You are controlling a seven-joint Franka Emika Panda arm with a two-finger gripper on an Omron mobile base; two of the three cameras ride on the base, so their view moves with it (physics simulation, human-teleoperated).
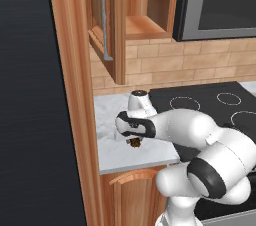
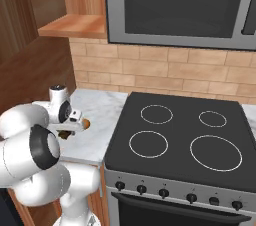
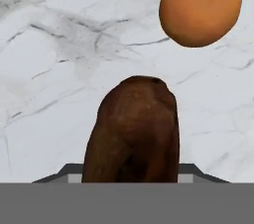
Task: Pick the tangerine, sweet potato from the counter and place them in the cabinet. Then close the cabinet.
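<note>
marble counter (image 1: 115, 155), hand (image 1: 134, 141) low over sweet potato (image 3: 133, 131)

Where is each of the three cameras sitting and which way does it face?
Left base view: behind the arm on its left, looking forward and down at the counter, open cabinet and stove; the white arm rises from lower right.
Right base view: behind on the right, facing the stove and microwave; the arm rises from lower left.
Hand view: on the hand, looking down at the sweet potato and tangerine.
Both base views share counter, stove and sweet potato.
</note>
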